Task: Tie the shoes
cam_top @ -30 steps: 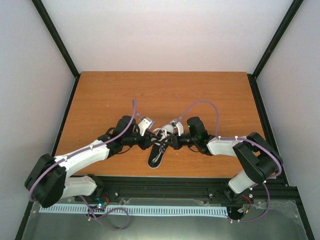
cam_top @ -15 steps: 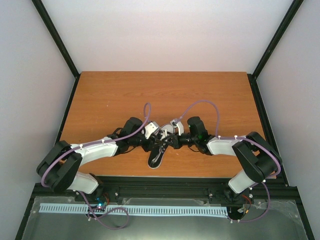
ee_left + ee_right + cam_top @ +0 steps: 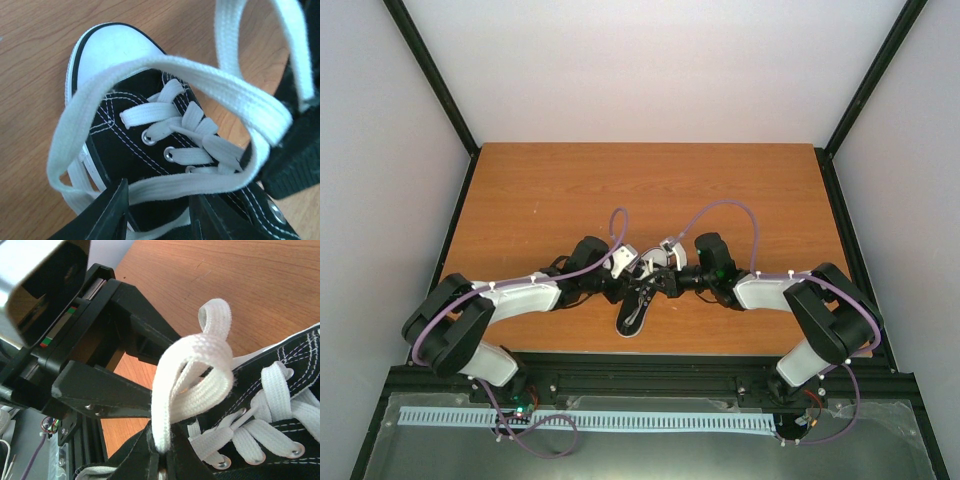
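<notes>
Brown wooden tabletop (image 3: pixel 530 200) between pale walls, with two robot arms reaching in from the lower edge of the overhead view and meeting at the middle.

In the right wrist view, the right gripper (image 3: pixel 160 456) at the bottom of the frame has its fingers pressed together on a doubled lace loop (image 3: pixel 197 357), which stands up and curls over toward the upper right. In the left wrist view, the left gripper (image 3: pixel 157 200) at the bottom of the frame has its fingers spread. One flat strand of the white laces (image 3: pixel 200 82) lies across the gap between them and is not pinched.

Just beyond both sets of fingers is the black sneaker (image 3: pixel 135 145). Its eyelets and crossed lacing sit directly ahead of the left fingers, and its white toe cap (image 3: pixel 112 50) is toward the upper left of that frame. A wide slack ring of lace drapes around the shoe's front.

From above, the shoe lies midway across the table's front half. Its long axis runs from the heel opening (image 3: pixel 631 320) at the lower left up to the toe under the grippers. The left arm comes in from the left and the right arm from the right, both equally close over the laced front. The next move likely depends on the left fingers closing on the strand that crosses them.
</notes>
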Motion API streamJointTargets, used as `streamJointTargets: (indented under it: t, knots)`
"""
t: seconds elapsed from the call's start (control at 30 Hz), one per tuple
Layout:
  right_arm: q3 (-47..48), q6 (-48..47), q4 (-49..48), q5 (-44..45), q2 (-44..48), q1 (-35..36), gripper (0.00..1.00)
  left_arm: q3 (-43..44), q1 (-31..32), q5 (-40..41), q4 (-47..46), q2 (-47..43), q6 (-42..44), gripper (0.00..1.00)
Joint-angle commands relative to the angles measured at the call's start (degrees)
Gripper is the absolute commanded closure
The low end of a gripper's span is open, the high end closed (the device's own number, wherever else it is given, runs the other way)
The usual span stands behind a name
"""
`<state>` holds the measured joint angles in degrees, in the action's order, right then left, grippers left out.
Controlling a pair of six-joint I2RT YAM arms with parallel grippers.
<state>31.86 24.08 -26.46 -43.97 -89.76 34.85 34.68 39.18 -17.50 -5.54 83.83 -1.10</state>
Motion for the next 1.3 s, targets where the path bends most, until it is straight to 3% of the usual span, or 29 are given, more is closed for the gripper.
streamJointTargets:
  t: [0.0,0.13,0.23,0.83,1.07,1.27]
  knots:
    - [0.4,-0.1,-3.0,-1.7,-0.2,0.0,0.97,3.3,0.6,-0.3,-2.1,2.0,1.7,0.65]
    - [0.3,-0.3,-2.8,-1.4,0.1,0.0,0.97,5.1,0.6,-1.0,-0.5,4.1,1.1,0.88]
    - [0.3,-0.4,-2.5,-0.8,0.4,0.0,0.97,4.9,0.6,-0.2,-0.2,2.8,0.4,0.99]
    - [0.3,0.2,0.0,3.4,2.7,-0.4,0.97,2.6,0.6,-3.3,13.8,-18.8,-9.3,0.99]
    - [0.7,0.0,1.1,4.1,2.4,-0.5,0.97,6.9,0.6,-9.3,20.5,-21.5,-16.8,0.99]
    - [1.1,-0.5,1.8,4.0,1.6,-0.5,0.97,12.2,0.6,-8.1,31.2,-20.0,-19.1,0.99]
